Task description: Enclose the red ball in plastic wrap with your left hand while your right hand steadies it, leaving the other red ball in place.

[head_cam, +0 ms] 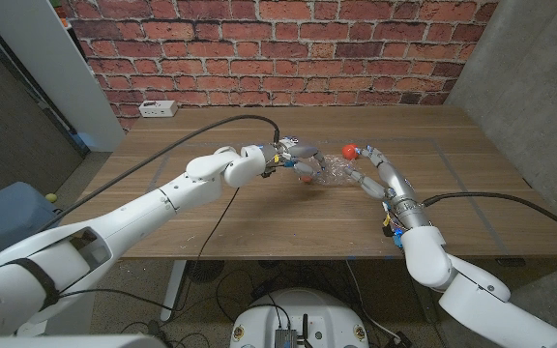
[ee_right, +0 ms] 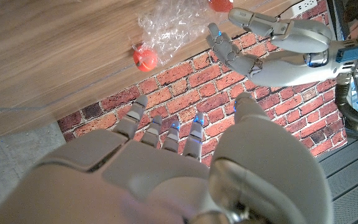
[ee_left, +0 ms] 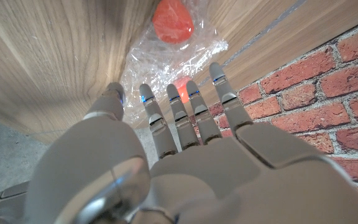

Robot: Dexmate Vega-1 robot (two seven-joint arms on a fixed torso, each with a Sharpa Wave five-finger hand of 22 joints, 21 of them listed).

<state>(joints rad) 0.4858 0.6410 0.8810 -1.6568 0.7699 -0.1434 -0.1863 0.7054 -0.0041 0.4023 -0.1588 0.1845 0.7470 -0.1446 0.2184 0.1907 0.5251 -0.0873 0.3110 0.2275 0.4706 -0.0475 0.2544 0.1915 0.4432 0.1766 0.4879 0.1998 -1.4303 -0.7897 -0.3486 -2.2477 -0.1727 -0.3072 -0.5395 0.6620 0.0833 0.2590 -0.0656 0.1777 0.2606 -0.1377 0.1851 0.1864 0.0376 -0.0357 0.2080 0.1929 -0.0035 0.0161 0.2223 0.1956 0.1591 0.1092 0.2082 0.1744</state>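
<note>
Brick wall behind, wooden table (head_cam: pixel 259 217) below me. Crumpled plastic wrap (head_cam: pixel 332 171) lies mid-table. My left hand (head_cam: pixel 293 159) hovers over its edge by one red ball (head_cam: pixel 305 177), fingers spread, holding nothing. My right hand (head_cam: pixel 367 170) is open beside the other red ball (head_cam: pixel 351 151).

Bare table (head_cam: pixel 211 208) around plastic wrap (head_cam: pixel 332 172), seemingly.
</note>
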